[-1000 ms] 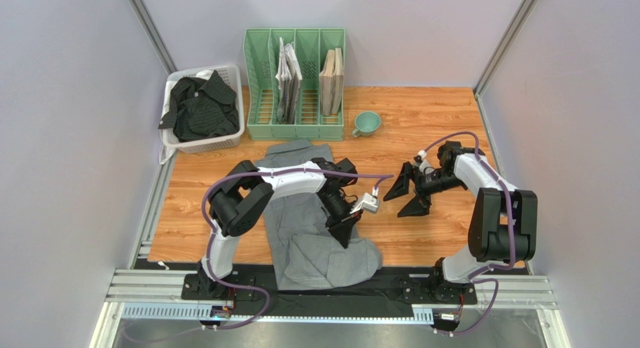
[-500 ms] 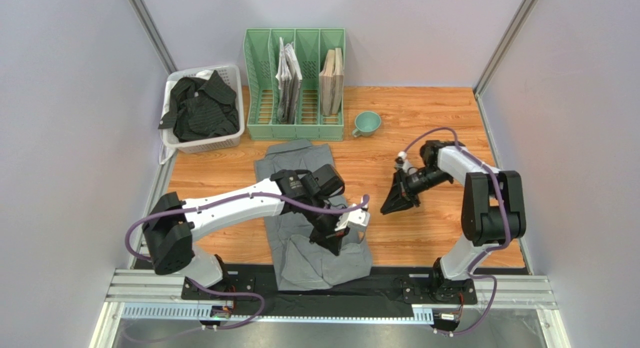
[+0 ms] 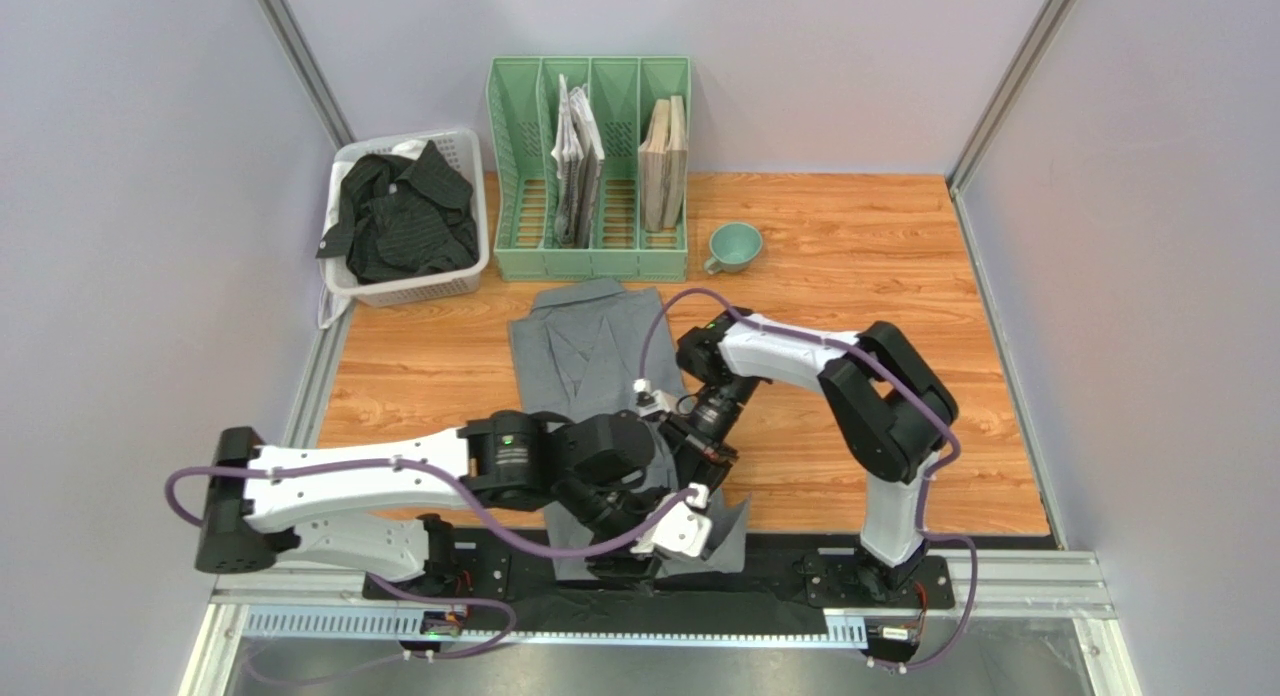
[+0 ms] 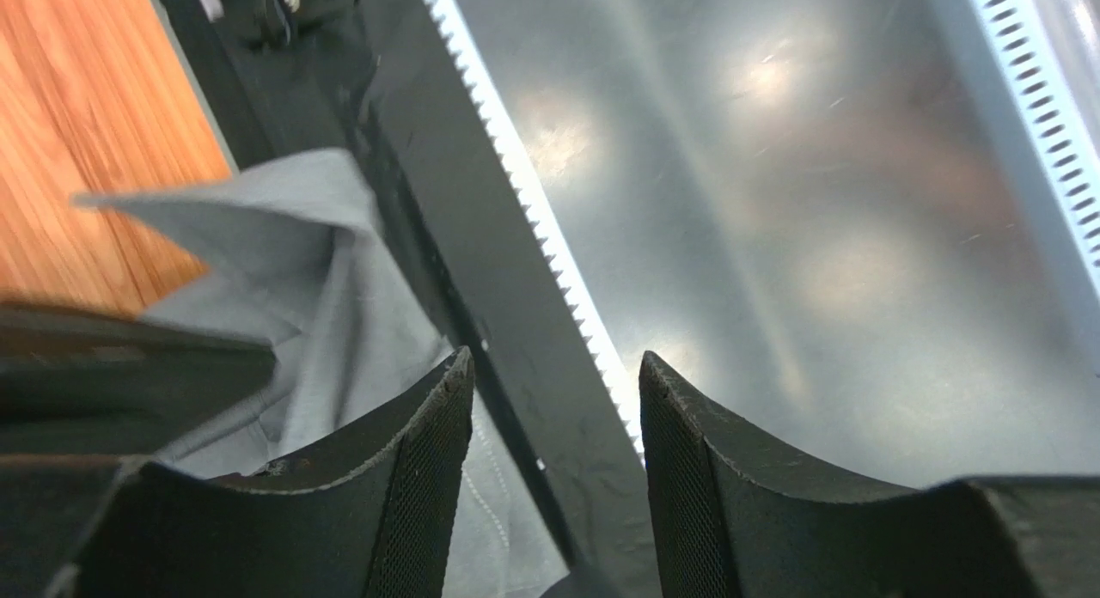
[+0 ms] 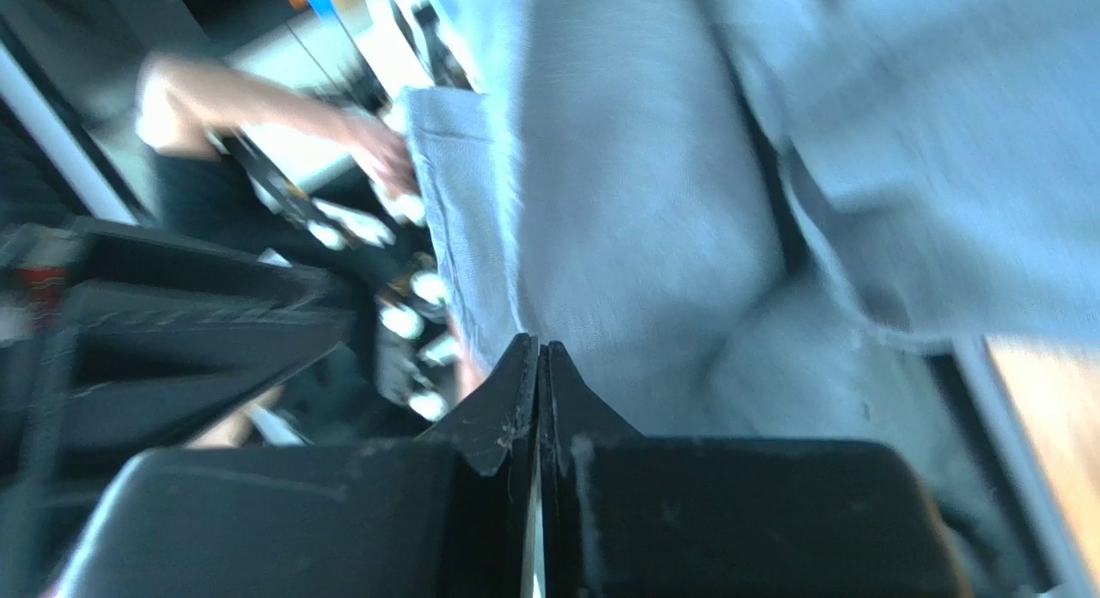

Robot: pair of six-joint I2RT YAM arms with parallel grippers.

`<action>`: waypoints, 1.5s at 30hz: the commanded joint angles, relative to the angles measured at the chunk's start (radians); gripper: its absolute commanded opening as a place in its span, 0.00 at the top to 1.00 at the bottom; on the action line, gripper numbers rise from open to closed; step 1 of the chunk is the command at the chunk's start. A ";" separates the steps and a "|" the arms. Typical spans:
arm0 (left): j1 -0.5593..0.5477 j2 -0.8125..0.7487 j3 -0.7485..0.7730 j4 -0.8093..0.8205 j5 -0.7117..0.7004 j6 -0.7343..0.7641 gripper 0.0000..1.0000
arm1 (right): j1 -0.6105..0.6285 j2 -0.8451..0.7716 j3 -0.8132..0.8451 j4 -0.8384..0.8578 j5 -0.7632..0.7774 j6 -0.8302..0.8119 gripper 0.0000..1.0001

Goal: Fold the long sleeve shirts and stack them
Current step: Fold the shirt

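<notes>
The grey long sleeve shirt lies lengthwise in the middle of the table, its hem bunched at the near edge. The black striped shirt is heaped in the white basket. My left gripper hangs over the near rail beside the hem. In the left wrist view it is open with nothing between its fingers, and the grey cloth lies to its left. My right gripper sits at the shirt's right edge. In the right wrist view it is shut, tips at the grey cloth. No pinched fold shows.
A green file rack with papers stands at the back, and a teal cup is to its right. The black rail and metal floor lie past the near edge. A person shows blurred beyond the table.
My left arm swept from the shirt's middle to its near hem and opened. My right arm swung left off the bare wood onto the shirt and shut. The shirt's lower part is about as wide as before.
</notes>
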 commanded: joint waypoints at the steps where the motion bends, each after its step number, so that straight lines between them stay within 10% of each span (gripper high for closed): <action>1: -0.018 -0.092 -0.045 0.046 -0.006 -0.045 0.43 | 0.120 0.060 0.160 -0.131 0.000 -0.185 1.00; 10: 0.598 -0.270 -0.098 -0.046 -0.066 -0.064 0.43 | 0.030 -0.040 0.224 0.143 0.251 0.034 0.92; 15: 0.765 -0.301 -0.065 -0.115 -0.069 -0.146 0.35 | 0.035 0.052 0.283 0.234 0.338 0.049 0.60; 22: 1.021 -0.265 0.043 -0.175 0.016 -0.236 0.35 | 0.159 0.143 0.229 0.161 0.223 -0.076 0.65; 31: 1.143 -0.298 0.081 -0.239 0.049 -0.218 0.36 | 0.469 -0.239 0.048 0.145 0.195 -0.321 0.75; 38: 1.143 -0.330 0.057 -0.270 0.017 -0.088 0.36 | 0.743 -0.540 -0.196 0.427 0.611 -0.297 0.48; 40: 1.143 -0.318 0.040 -0.293 0.029 -0.031 0.36 | 0.783 -0.587 -0.223 0.449 0.717 -0.325 0.25; 45: 1.129 -0.311 0.001 -0.342 0.159 0.228 0.41 | 0.709 -0.627 -0.150 0.429 0.915 -0.311 0.28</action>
